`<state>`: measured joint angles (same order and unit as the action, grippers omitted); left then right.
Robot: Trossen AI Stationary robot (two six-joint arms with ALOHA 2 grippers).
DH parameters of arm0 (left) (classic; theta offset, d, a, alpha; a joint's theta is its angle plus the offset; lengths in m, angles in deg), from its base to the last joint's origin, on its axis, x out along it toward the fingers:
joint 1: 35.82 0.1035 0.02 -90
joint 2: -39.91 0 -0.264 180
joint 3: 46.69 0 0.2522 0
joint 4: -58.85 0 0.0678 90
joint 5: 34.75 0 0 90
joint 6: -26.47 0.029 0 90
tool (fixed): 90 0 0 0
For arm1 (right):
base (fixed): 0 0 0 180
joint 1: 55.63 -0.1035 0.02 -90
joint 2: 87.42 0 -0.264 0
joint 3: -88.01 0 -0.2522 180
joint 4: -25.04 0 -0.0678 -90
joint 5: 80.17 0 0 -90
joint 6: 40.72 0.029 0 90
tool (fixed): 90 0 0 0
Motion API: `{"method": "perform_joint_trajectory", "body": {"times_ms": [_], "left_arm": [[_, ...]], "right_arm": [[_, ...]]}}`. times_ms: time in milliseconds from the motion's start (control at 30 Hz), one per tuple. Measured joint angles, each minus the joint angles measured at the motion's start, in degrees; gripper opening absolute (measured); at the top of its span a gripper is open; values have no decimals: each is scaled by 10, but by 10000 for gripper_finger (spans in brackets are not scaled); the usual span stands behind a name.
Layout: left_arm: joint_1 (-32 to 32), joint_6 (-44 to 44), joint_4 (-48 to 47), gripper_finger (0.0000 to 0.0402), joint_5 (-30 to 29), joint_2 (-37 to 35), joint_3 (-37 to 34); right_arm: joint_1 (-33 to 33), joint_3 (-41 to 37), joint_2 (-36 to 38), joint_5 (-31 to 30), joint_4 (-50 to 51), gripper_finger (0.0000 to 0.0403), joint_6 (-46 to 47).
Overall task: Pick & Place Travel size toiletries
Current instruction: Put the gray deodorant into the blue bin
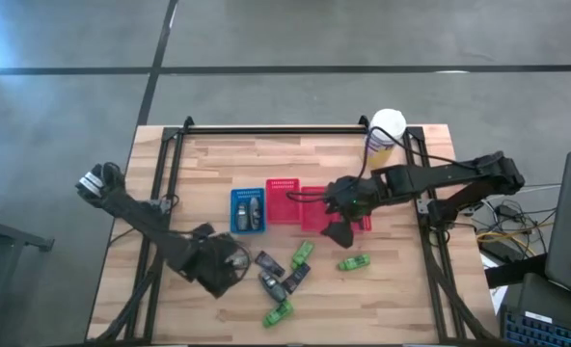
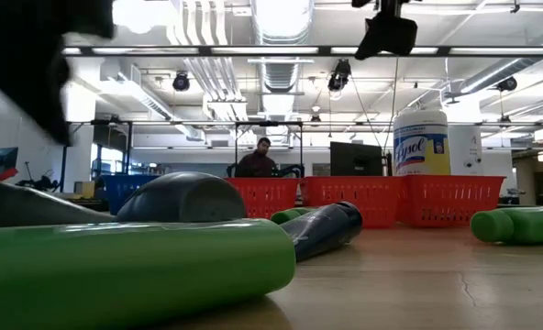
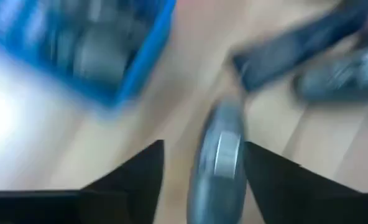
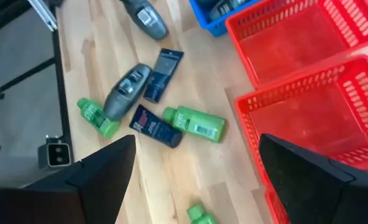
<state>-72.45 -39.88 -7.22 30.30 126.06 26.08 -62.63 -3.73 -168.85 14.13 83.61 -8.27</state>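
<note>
Careful, the grey bottle [image 3: 220, 163] may roll away.
Left tool [image 3: 202, 163] is spread around it; right tool [image 4: 196, 163] spread, empty.

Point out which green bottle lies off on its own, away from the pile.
The green bottle lying alone just below the right gripper. The other two, one and another, sit among the dark packs and grey bottles.

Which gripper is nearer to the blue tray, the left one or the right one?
Left. The left gripper is just in front of the blue tray, toward the table's near edge. The right gripper is farther away, beyond the red trays.
</note>
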Motion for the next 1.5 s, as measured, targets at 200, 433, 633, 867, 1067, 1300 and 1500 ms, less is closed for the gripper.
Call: {"method": "perform_joint_trajectory", "body": {"times_ms": [200, 433, 633, 867, 1067, 1300, 1500], "left_arm": [[-12, 72, 65, 280, 83, 12, -32], [4, 149, 80, 289, 150, 18, -63], [24, 154, 150, 289, 149, 22, -103], [50, 179, 203, 282, 181, 34, -140], [50, 170, 202, 218, 153, 28, -131], [49, 53, 187, 209, 108, -29, -104], [57, -229, 185, 209, -94, -126, -94]], "right_arm": [[0, -4, -3, -3, -12, 339, -13], [-3, -5, -3, -5, -11, 354, -11], [-6, -5, -3, -13, -12, 340, -13], [-6, -6, -3, -15, -12, 322, -13], [-6, -8, -3, -15, -9, 315, -11], [-6, -9, -3, -27, -2, 326, -11], [-6, -9, -3, -44, 0, 339, -2]]}}
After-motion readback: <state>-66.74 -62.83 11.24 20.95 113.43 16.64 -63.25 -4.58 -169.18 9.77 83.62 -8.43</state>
